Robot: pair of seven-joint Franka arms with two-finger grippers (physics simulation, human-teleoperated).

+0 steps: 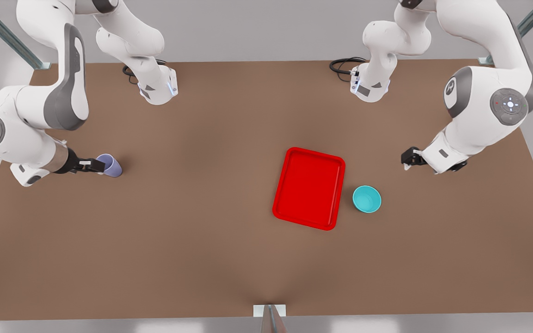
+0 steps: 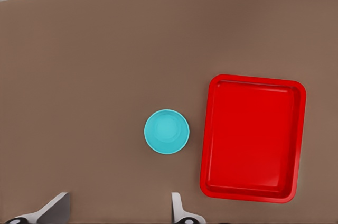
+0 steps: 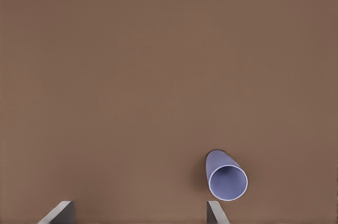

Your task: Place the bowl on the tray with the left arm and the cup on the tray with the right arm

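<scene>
The turquoise bowl [image 1: 367,199] stands on the table just off the red tray [image 1: 308,188], on the front view's right of it. My left gripper [image 1: 407,159] hovers open, up and to the right of the bowl in the front view. From its wrist the bowl [image 2: 167,131] lies beside the tray [image 2: 252,138], ahead of the spread left gripper [image 2: 116,216]. The lavender cup [image 1: 110,165] is at the front view's far left. My right gripper [image 1: 96,165] is open right beside it. In the right wrist view the cup [image 3: 226,178] lies just past one finger [image 3: 214,212], outside the gap.
The brown table [image 1: 192,231] stretches wide between cup and tray. Both arm bases [image 1: 158,88] stand at the back edge with black cables. A small bracket [image 1: 269,311] sits at the front edge.
</scene>
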